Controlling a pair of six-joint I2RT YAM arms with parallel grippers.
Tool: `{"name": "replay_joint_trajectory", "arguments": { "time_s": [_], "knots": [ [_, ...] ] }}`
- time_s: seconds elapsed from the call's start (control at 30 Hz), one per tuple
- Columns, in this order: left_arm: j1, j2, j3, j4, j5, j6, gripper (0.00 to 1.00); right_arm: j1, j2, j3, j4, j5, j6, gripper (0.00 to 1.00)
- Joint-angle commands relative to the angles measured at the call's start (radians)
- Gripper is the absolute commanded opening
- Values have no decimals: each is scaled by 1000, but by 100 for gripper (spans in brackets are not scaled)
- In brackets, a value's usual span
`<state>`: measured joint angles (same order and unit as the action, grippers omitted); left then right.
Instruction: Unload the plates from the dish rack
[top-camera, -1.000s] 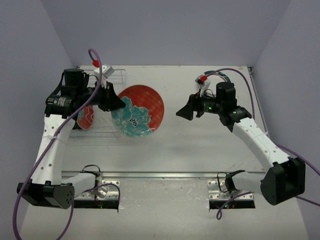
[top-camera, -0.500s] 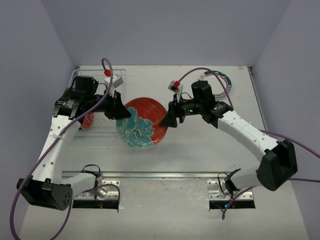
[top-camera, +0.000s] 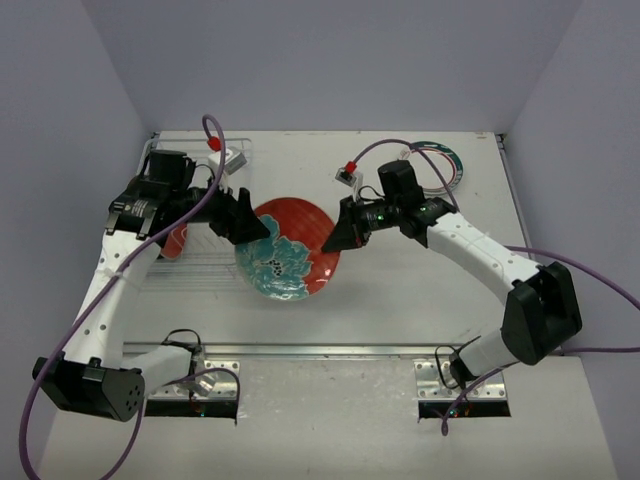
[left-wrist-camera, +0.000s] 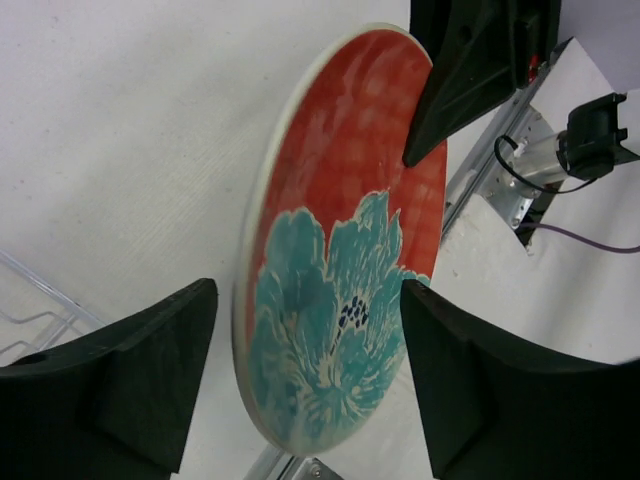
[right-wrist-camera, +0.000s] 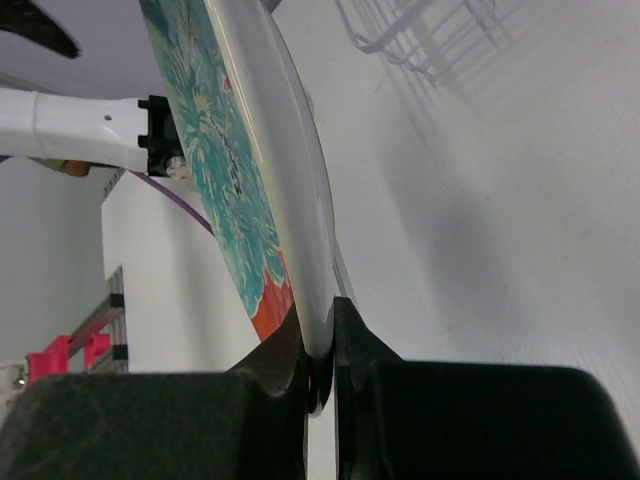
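a white bench (top-camera: 400, 300) boxed in by pale lilac walls. the dish rack (top-camera: 200, 268) sits toward the far-left corner, a small orange plate (top-camera: 176, 240) standing in it. just right of the rack, a red plate (top-camera: 290, 250) with a teal flower hangs tilted above the bench. the right gripper (right-wrist-camera: 320, 340) pinches its rim tight; the left gripper (left-wrist-camera: 308, 290) is spread wide to either side of the plate. a green-rimmed plate (top-camera: 445, 165) lies near the far-right corner.

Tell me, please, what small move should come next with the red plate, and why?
Probably draw the left gripper back off the red plate: its jaws stand open on either side of the plate, while the right gripper is shut on the opposite rim, so the right gripper alone seems to carry it.
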<state>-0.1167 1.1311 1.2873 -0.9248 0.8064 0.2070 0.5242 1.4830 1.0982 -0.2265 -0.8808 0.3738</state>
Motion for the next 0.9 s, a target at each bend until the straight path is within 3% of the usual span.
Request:
{"name": "replay_joint_trajectory", "arguments": {
  "time_s": [0.0, 0.03, 0.23, 0.4, 0.57, 0.73, 0.87],
  "knots": [
    [-8, -17, 44, 88, -51, -27, 95, -176, -26, -54, 74, -99, 156, 0],
    [-8, -19, 43, 97, -80, -37, 100, -221, -36, -77, 77, -106, 166, 0],
    [-8, -40, 28, 183, -222, -87, 100, -541, -111, -189, 33, -150, 155, 0],
    [-8, -27, 20, 203, -289, -105, 100, -771, -89, -212, -101, -139, -7, 0],
    [-8, -22, 10, 232, -312, -141, 100, -817, -31, -193, -111, -112, -28, 0],
    [-8, -11, 12, 264, -434, -207, 100, -781, 48, -207, 185, -37, 300, 0],
    [-8, -45, 6, 287, -493, -238, 100, -699, 109, -194, 302, 66, 441, 0]
  ]
}}
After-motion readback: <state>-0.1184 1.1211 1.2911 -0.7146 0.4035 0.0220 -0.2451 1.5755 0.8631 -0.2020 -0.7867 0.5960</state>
